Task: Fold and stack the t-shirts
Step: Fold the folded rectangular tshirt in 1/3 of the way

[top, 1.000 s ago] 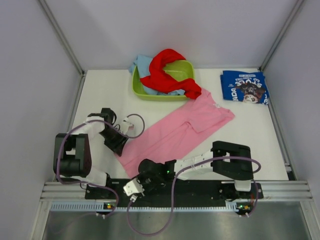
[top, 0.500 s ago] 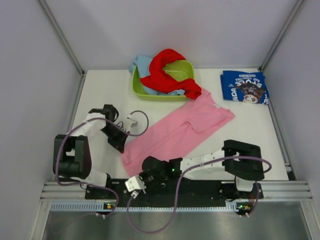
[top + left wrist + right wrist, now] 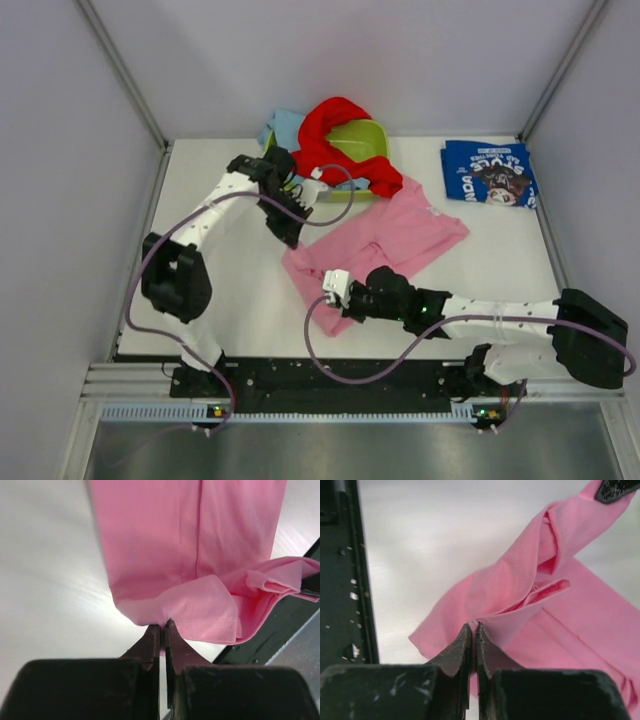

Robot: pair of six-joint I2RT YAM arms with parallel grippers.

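Note:
The pink t-shirt [image 3: 385, 245] lies mid-table, its lower part lifted and folded toward the collar. My left gripper [image 3: 291, 240] is shut on one hem corner, seen in the left wrist view [image 3: 161, 625] with the pink t-shirt [image 3: 165, 555] hanging beyond. My right gripper [image 3: 340, 297] is shut on the other hem corner, seen in the right wrist view [image 3: 474, 626] with the pink t-shirt [image 3: 530, 600]. A folded navy t-shirt [image 3: 488, 174] with cartoon print lies at the back right. A red t-shirt [image 3: 335, 140] and a light blue t-shirt [image 3: 283, 128] sit in the tub.
The lime green tub [image 3: 372, 133] stands at the back centre, just behind the left arm. White walls close in the table on three sides. A black rail [image 3: 380, 385] runs along the near edge.
Both grippers have carried the pink shirt's near hem up and away from the front edge toward the collar. The left arm now reaches near the tub; the right arm is stretched out to mid-table.

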